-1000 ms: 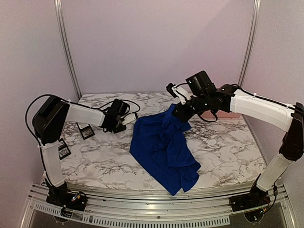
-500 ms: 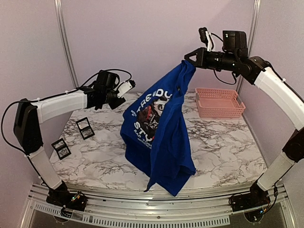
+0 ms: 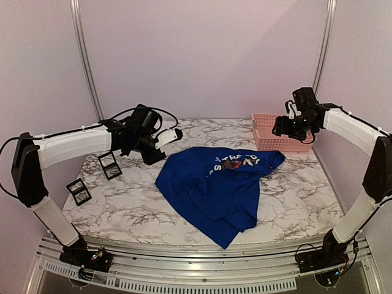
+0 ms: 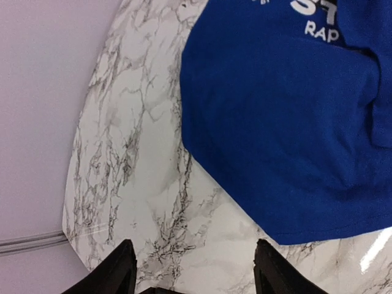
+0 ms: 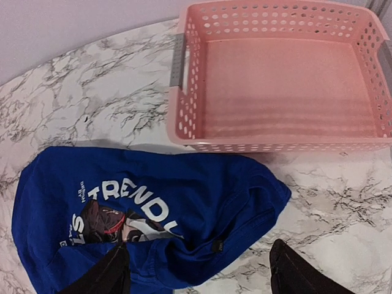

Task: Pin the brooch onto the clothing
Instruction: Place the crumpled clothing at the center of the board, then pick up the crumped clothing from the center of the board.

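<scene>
Counter point(image 3: 294, 202): marble top, with the shirt in the middle, a pink basket point(image 3: 264, 136) at the far right corner and two small dark frames point(image 3: 110, 164) on the left side
Shirt point(image 3: 208, 190): blue, lying rumpled and partly folded over itself; its long run slants from the foot of the basket down toward the near edge
Print point(image 3: 233, 164): faces up on the far right part of the shirt, half lost in a fold
Left pincer point(image 3: 173, 136): spread and holding nothing, hanging just off the shirt's far left edge, with the cloth to its right
Right pincer point(image 3: 283, 125): spread too, empty, up over the basket's left end, with the print below it and toward the near side
Nearer arm: by my eye the right one for the print, the left one for the plain blue cloth
Brooch: I can't pick it out in any view, and whether the frames have to do with it I can't tell
Right wrist view: shows the basket is empty and the shirt's collar end sits just beside its near wall, with the lettering legible point(image 5: 122, 217)
Left wrist view: a bit of the lettering at the top edge, the shirt's plain hem, and bare marble between its fingers point(image 4: 116, 272)
Top view: the only one showing both arms and the frames together
</scene>
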Tool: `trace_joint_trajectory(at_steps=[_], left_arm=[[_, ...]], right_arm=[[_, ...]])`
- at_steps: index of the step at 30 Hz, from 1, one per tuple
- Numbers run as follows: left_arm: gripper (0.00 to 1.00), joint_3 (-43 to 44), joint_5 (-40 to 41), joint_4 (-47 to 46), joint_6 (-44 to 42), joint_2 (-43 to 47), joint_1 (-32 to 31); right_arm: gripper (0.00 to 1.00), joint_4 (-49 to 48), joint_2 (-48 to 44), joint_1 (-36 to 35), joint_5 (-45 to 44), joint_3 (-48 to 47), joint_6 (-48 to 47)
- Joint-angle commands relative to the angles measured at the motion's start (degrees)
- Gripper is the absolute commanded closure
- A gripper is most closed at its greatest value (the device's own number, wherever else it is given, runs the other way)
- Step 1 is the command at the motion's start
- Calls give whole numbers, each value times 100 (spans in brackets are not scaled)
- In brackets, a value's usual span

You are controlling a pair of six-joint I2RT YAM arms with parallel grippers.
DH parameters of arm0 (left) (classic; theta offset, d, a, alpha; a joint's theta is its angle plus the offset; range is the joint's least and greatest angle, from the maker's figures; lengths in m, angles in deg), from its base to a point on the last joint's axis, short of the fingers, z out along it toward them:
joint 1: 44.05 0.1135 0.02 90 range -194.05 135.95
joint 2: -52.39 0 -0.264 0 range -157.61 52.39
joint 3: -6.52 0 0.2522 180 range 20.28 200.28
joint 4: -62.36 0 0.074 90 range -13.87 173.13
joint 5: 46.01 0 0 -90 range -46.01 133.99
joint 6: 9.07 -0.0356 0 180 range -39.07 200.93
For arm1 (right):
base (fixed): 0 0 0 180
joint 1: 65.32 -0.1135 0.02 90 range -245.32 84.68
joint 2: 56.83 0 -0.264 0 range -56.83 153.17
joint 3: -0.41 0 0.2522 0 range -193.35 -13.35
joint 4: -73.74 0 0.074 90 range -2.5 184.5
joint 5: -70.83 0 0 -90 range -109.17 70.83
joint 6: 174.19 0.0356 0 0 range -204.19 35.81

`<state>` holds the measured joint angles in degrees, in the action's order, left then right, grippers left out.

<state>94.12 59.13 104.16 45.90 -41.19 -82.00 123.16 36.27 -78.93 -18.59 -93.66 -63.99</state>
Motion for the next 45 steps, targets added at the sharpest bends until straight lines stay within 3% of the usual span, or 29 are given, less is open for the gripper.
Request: trace_joint_trajectory(at_steps=[1,6,15,24,26,30,31,36,45], left_arm=[[34,-518,-369,749,108,215,-195],[31,-1040,-828,955,-89,312,-430],[31,-1458,136,-261,-58,-333,-510],[31,-1478,571,-819,-255,-789,-511],[31,-1466,682,-931,-303,-900,-511],[31,-1416,1008,-1155,-416,-1159,-490],[31,-1375,1098,-1179,-453,-1242,-479],[31,-971,1435,-1173,-523,-1704,-255],[31,910,2112,-918,-390,-2958,696]], right_arm=[[24,167,-108,-1022,664,-84,-294],[20,-648,310,-2199,1001,44,-679],[27,262,2549,-2377,850,-1608,-2531],[33,525,2886,-2441,932,-1492,-3355],[42,491,2852,-2439,758,-1437,-3427],[91,445,2870,-2420,337,-1413,-3470],[99,451,2844,-2419,300,-1416,-3471],[100,403,2087,-2420,482,-1517,-3430],[100,558,1470,-2461,1829,-2725,-3118]])
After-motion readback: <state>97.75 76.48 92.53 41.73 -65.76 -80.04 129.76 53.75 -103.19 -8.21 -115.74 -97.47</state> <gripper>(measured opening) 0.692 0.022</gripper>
